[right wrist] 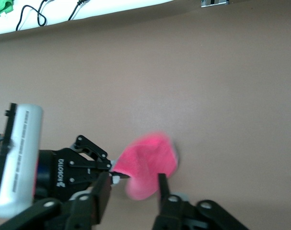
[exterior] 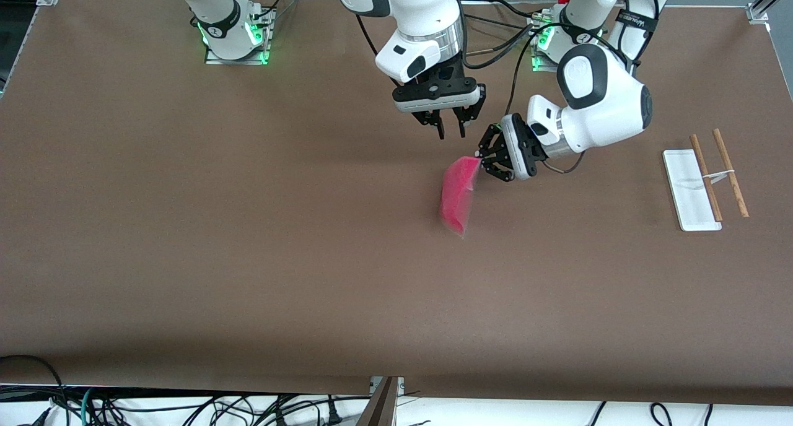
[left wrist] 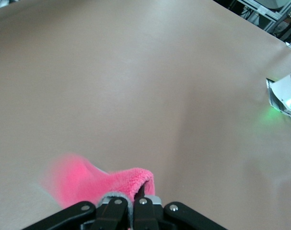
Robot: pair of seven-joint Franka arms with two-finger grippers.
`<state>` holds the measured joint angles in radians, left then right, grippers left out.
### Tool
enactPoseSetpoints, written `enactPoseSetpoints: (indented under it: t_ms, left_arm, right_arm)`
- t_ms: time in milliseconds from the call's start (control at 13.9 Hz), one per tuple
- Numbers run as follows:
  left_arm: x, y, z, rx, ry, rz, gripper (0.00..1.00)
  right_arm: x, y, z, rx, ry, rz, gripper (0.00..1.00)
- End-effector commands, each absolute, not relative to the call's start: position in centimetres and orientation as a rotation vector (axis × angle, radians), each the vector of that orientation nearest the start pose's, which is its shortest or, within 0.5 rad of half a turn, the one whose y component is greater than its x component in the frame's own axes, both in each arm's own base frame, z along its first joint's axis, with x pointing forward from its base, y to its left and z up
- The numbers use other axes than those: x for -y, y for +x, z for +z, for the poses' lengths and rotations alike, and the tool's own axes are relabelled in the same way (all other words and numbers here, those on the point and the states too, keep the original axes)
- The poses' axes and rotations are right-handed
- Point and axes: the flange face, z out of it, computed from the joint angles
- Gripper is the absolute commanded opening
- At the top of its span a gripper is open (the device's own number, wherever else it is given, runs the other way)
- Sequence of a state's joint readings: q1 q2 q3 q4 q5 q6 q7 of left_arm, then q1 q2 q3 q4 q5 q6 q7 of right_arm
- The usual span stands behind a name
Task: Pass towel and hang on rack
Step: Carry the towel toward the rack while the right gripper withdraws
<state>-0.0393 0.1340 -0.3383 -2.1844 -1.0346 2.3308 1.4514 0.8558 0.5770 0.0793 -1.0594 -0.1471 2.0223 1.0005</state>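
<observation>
The pink-red towel [exterior: 458,194] hangs blurred over the middle of the brown table. My left gripper [exterior: 480,158] is shut on its upper corner; in the left wrist view the fingers pinch the towel's [left wrist: 111,182] grey-edged fold at the gripper [left wrist: 131,207]. My right gripper [exterior: 451,129] is open and empty just above the towel's held corner. In the right wrist view its fingers [right wrist: 132,189] straddle the towel [right wrist: 150,165], apart from it, with the left gripper [right wrist: 111,173] beside. The rack [exterior: 684,191], a white base with two wooden rods [exterior: 731,172], lies toward the left arm's end of the table.
The arms' bases with green lights [exterior: 235,42] [exterior: 545,48] stand along the table's edge farthest from the front camera. Cables [exterior: 186,407] lie below the table's edge nearest that camera. A metal bracket [exterior: 384,401] sticks up at that edge's middle.
</observation>
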Motion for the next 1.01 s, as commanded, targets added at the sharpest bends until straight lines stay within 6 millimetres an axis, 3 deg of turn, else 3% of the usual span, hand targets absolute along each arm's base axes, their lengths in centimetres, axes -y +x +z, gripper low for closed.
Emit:
enactPoseSetpoints:
  t_ms: [0,72,216,504,792,936]
  left_arm:
    - [19.9,52.4,35.8,1.245,2.045,0.552,0.00]
    - [18.5,53.4,36.7,1.252,2.052,0.563,0.00]
    - [15.2,55.3,38.5,1.291,2.060,0.533,0.00]
    - [7.4,58.4,41.6,1.382,2.093,0.336,0.00]
    - [-1.7,58.2,42.8,1.389,2.221,0.119,0.00]
    - [-6.6,57.6,44.7,1.359,2.327,-0.026,0.00]
  right_arm:
    - [-57.9,47.3,55.5,-0.002,-2.863,-0.453,1.00]
    - [-56.9,47.4,57.2,0.061,-2.858,-0.480,1.00]
    - [-53.9,49.5,57.4,0.154,-2.930,-0.455,1.00]
    - [-47.5,52.8,59.5,0.307,-3.023,-0.414,1.00]
    - [-38.4,58.2,60.5,0.247,-3.091,-0.379,1.00]
    - [-33.9,61.0,60.4,0.225,-3.113,-0.377,1.00]
